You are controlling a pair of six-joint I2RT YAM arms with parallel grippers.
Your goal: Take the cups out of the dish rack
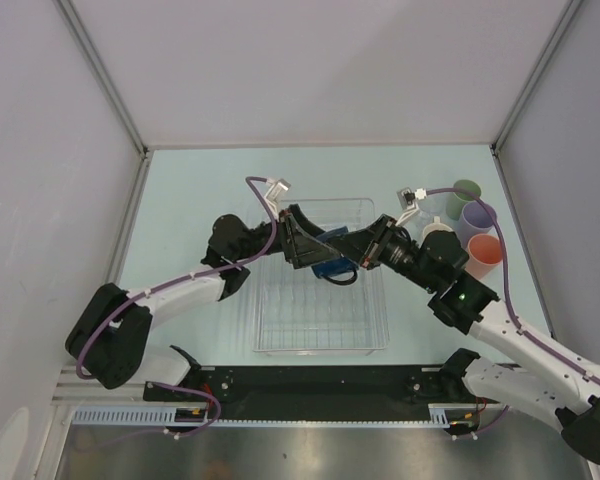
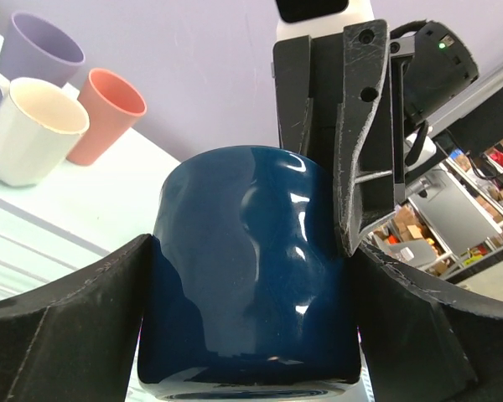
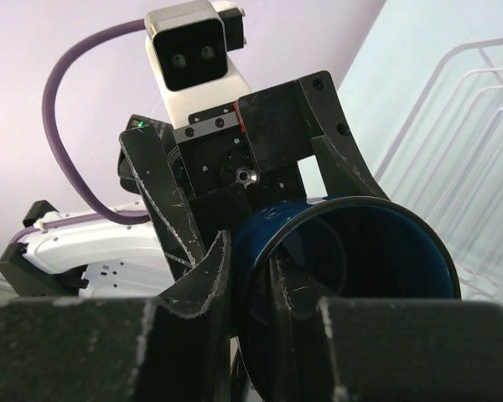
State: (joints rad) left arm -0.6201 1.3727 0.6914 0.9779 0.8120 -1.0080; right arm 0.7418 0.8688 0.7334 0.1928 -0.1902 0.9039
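The dark blue mug (image 1: 332, 264) is held above the clear dish rack (image 1: 320, 346) between both grippers. My left gripper (image 1: 312, 250) is shut on the mug's body (image 2: 251, 268), one finger on each side. My right gripper (image 1: 358, 250) is shut on the mug's rim (image 3: 360, 251), one finger inside and one outside, as the right wrist view (image 3: 250, 285) shows. The sage green (image 1: 467, 191), lavender (image 1: 477, 217) and salmon (image 1: 484, 254) tumblers and the cream mug (image 1: 441, 240) stand on the table right of the rack. A clear glass (image 1: 430, 206) stands by them.
The rack's white wire grid (image 3: 478, 126) lies below the mug. In the left wrist view the lavender (image 2: 38, 52) and salmon (image 2: 109, 105) tumblers and the cream mug (image 2: 29, 130) stand near the right wall. Grey walls close off the table's far and side edges.
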